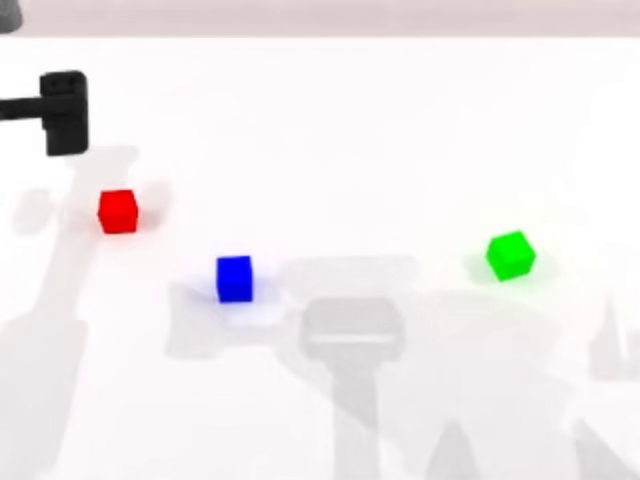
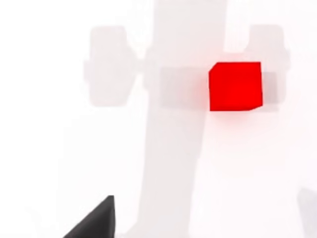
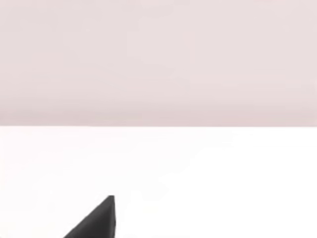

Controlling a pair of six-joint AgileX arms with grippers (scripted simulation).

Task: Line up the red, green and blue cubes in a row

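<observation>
Left tool [image 1: 65, 112] above table [image 1: 330, 150] at ten o'clock, fingers' state unclear. Red cube [image 1: 118, 211] just below; blue cube [image 1: 234, 278] toward seven; green cube [image 1: 510, 255] at four.

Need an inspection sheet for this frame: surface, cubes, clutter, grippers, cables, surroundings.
Surface: white table, plain, with grey shadows of the arms.
Job's things: red cube at the left, blue cube nearer the middle, green cube at the right and turned askew; all apart, not yet in a straight row.
Clutter: nothing seen.
Grippers: left gripper above the table's left side, beyond the red cube, holding nothing; right gripper shows only a dark tip, over bare table.
Cables: nothing seen.
Surroundings: pale pinkish band beyond the table's far edge.
</observation>
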